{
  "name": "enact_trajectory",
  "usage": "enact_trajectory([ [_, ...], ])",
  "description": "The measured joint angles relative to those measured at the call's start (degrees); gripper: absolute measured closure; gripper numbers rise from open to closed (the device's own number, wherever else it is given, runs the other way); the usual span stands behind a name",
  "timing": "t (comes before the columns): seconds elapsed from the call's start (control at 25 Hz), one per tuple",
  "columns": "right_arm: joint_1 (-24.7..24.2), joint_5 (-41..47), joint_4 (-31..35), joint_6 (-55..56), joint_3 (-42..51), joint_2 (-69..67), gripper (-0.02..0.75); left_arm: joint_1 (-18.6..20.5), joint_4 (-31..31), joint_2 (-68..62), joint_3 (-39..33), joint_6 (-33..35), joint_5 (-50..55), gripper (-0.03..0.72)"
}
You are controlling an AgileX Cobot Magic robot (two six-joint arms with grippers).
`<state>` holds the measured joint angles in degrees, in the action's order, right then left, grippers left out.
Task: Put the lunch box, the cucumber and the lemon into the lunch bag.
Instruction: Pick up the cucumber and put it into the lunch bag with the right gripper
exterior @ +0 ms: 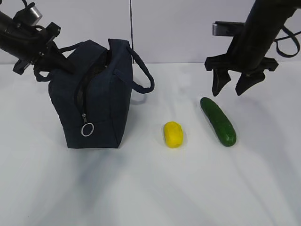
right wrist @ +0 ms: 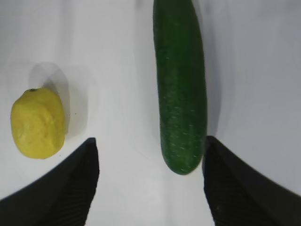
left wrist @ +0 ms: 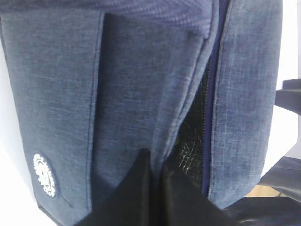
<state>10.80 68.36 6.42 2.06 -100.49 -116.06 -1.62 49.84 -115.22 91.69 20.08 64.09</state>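
A white table [exterior: 150, 188] meets a pale wall [exterior: 178, 28] with a dark vertical seam.

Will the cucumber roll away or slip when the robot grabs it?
The cucumber looks round and smooth, so a sideways nudge would probably roll it on the flat table. Its shiny skin may be a bit slippery. It looks straight and firm, so it likely stays stiff between the open right pincer rather than bending.

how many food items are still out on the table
2: the lemon lies just right of the lunch bag, and the cucumber lies further right, below the right gripper. The bag's inside is hidden.
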Motion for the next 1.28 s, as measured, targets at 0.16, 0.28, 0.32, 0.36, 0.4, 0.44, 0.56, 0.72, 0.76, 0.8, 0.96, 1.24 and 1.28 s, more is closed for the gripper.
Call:
enact_trajectory([
  [0.16, 0.0, -2.3, -0.2, 0.5, 0.0, -3.3, 0.189, 0.0, 0.0, 0.0, 0.0, 0.0, 0.1, 0.697],
  [0.28, 0.0, -4.2, -1.6, 0.8, -0.5, -5.3, 0.168, 0.0, 0.0, 0.0, 0.0, -0.1, 0.2, 0.697],
  [0.32, 0.0, -4.8, -2.7, 1.2, -0.5, -5.9, 0.165, 0.0, 0.0, 0.0, 0.0, -0.2, 0.4, 0.697],
  [0.36, 0.0, -5.2, -3.6, 1.6, -0.5, -6.4, 0.163, 0.0, 0.0, 0.0, 0.0, -0.2, 0.4, 0.697],
  [0.4, 0.0, -5.8, -4.6, 1.8, -0.5, -6.7, 0.162, 0.0, 0.0, 0.0, 0.0, -0.2, 0.5, 0.697],
  [0.44, 0.0, -6.0, -5.2, 2.1, -0.6, -7.0, 0.161, 0.0, 0.0, 0.0, 0.0, -0.2, 0.5, 0.697],
  [0.56, 0.0, -6.4, -5.6, 2.3, -0.8, -8.2, 0.161, 0.0, 0.0, 0.0, 0.0, -0.2, 0.5, 0.697],
  [0.72, 0.0, -7.1, -5.1, 2.4, -0.8, -10.5, 0.161, 0.0, -0.1, 0.0, 0.0, -0.3, 0.5, 0.697],
  [0.76, 0.0, -7.3, -5.0, 2.4, -0.8, -11.1, 0.161, 0.0, -0.1, 0.0, 0.0, -0.3, 0.5, 0.697],
  [0.8, 0.0, -7.5, -5.0, 2.4, -0.8, -11.5, 0.161, 0.0, -0.1, 0.0, 0.0, -0.3, 0.5, 0.697],
  [0.96, 0.0, -9.1, -5.0, 2.4, -1.0, -12.3, 0.161, 0.0, -0.1, 0.0, 0.0, -0.4, 0.5, 0.697],
  [1.24, 0.0, -9.8, -5.1, 2.4, -1.1, -14.6, 0.161, 0.0, -0.1, 0.0, 0.0, -0.4, 0.5, 0.697],
  [1.28, 0.0, -9.7, -5.1, 2.4, -1.1, -14.7, 0.161, 0.0, -0.1, 0.0, 0.0, -0.4, 0.5, 0.697],
])
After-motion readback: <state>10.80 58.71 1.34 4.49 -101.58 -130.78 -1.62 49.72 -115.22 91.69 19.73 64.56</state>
